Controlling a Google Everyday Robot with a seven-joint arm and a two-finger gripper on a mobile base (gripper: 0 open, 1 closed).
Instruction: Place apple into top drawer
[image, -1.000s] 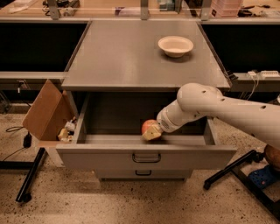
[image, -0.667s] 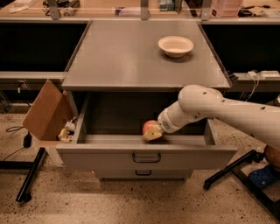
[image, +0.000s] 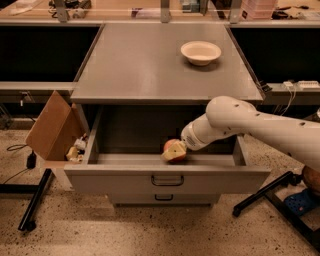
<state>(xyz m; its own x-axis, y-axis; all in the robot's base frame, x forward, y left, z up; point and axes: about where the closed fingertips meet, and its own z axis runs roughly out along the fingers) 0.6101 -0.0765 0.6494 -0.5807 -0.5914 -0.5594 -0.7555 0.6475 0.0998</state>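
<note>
box: cardboard box (image: 50, 129) leaning at far left, beside the cabinet, small items at its foot
drawer: top drawer (image: 120, 179) pulled wide open, floor bare apart from the apple
lower drawer: lower drawer (image: 135, 199) under it, closed
apple: apple (image: 173, 151) inside the drawer, near mid-width, just behind the front wall, pale patch facing the camera
gripper: gripper (image: 183, 145) down inside the drawer, touching the apple's right side
grip: cannot tell whether it clamps the apple or has let go, tip hidden against the fruit
bowl: bowl (image: 200, 52) on the countertop (image: 150, 65), back right, well apart from the work
arm: arm (image: 250, 125) reaches in from the right, over the drawer's right wall
step: placing, apple looks low enough to be at or near the drawer floor
progress: nearly done by my read
next: once the apple is sure to be free, lift straight up and back out right, clearing the front wall and countertop edge
risk: apple may roll if nothing holds it
</note>
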